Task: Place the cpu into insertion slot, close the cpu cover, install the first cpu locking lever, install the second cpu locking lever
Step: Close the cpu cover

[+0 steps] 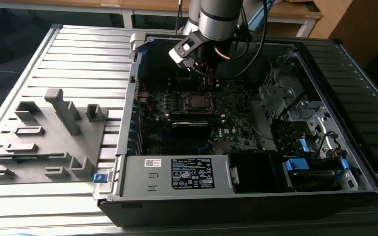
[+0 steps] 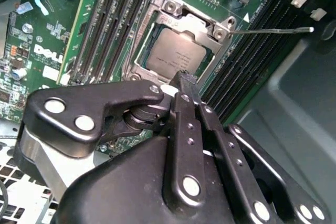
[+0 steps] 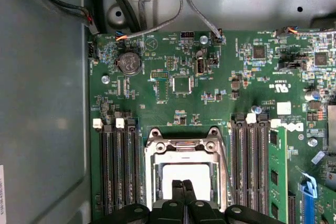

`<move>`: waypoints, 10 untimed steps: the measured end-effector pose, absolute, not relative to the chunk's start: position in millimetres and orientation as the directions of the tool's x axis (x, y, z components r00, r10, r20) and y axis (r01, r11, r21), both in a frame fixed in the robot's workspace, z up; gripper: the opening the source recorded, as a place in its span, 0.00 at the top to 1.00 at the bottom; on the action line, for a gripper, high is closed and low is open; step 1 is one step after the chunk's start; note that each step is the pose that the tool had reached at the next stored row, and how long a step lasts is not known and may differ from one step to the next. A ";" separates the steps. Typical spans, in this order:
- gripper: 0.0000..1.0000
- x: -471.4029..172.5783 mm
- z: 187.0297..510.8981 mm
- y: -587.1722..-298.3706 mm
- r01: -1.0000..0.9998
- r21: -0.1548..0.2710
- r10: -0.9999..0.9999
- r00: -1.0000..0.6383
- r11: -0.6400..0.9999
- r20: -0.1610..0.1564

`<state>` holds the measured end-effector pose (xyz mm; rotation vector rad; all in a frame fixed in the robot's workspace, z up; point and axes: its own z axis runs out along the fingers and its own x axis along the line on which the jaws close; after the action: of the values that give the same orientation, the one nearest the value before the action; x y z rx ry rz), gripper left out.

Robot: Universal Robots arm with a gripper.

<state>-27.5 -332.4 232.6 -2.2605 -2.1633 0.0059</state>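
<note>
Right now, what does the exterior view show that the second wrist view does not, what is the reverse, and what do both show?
Exterior view: the whole open case, the power supply at its near side, and a grey fixture beside the case at the exterior view's left.
Second wrist view: the cover lying around the cpu, a thin lever sticking out sideways, and the gripper shut and empty over the cpu.
Both: the seated cpu, the green board and the memory slots.
</note>
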 end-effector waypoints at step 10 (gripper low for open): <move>0.89 -27.5 232.2 -332.4 0.999 -0.012 0.999 0.044 -0.044 0.006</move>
<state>-27.5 -332.4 232.2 -2.2603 -2.1637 0.0062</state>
